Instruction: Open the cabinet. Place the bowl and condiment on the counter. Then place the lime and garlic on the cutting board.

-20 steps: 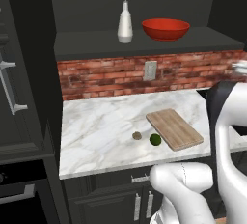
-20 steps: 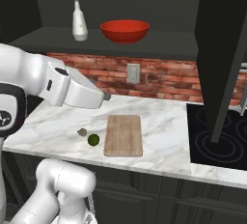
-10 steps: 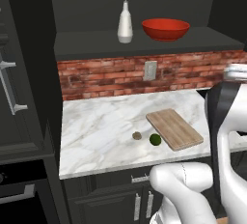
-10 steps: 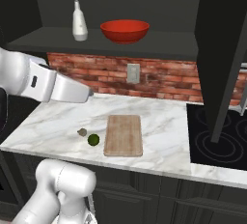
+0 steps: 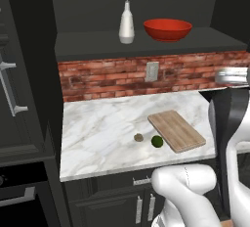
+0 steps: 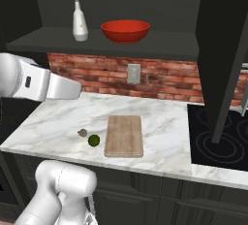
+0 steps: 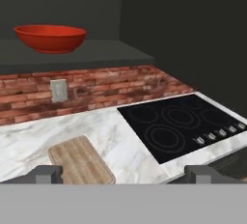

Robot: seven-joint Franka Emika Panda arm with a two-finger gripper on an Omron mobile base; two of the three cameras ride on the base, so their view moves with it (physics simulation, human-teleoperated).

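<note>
Dark kitchen, marble counter (image 5: pixel 107 123) under an already-open cabinet (image 6: pixel 121 49), so the bowl (image 6: pixel 125 30) and condiment (image 6: pixel 79 23) are reachable on its shelf, bottle just left of the bowl. Cutting board (image 6: pixel 124 135) is bare; lime (image 6: pixel 93 140) and garlic (image 6: pixel 83 132) wait just left of it, probably staged for later. One of each. Gripper (image 7: pixel 123 174) is spread wide, grasping nothing, facing the board and stovetop (image 7: pixel 178 129).

Arm (image 6: pixel 34 81): glossy white rounded tubular links with dark joint sections. One small dark marking is visible on the forearm shell.
</note>
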